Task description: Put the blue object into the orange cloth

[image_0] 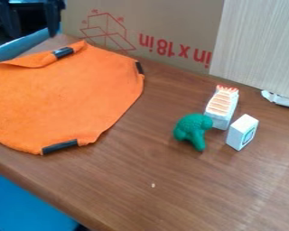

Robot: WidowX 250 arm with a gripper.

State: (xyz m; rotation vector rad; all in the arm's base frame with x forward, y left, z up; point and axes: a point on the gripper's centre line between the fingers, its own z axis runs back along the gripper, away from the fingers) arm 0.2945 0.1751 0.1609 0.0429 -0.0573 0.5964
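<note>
Wood-grain counter (189,198); blue-marked white block (242,131), presumed target, beyond orange cloth (62,99), toward view's lower right from released pincer (33,21).

Site type: prob. robotics lab or workshop; exact room type can't be confirmed. Indicators: black robot end effector (34,34), top L of view. Below & R of end effector: wood-grain desk (165,205). Directly R of end effector: brown cardboard panel (183,22) w/ red printing, upright along desk's far side. Farther R of end effector: pale, finely striped panel (258,45), also upright. Well below end effector in view: blue surface (26,205), past desk's near edge.
</note>
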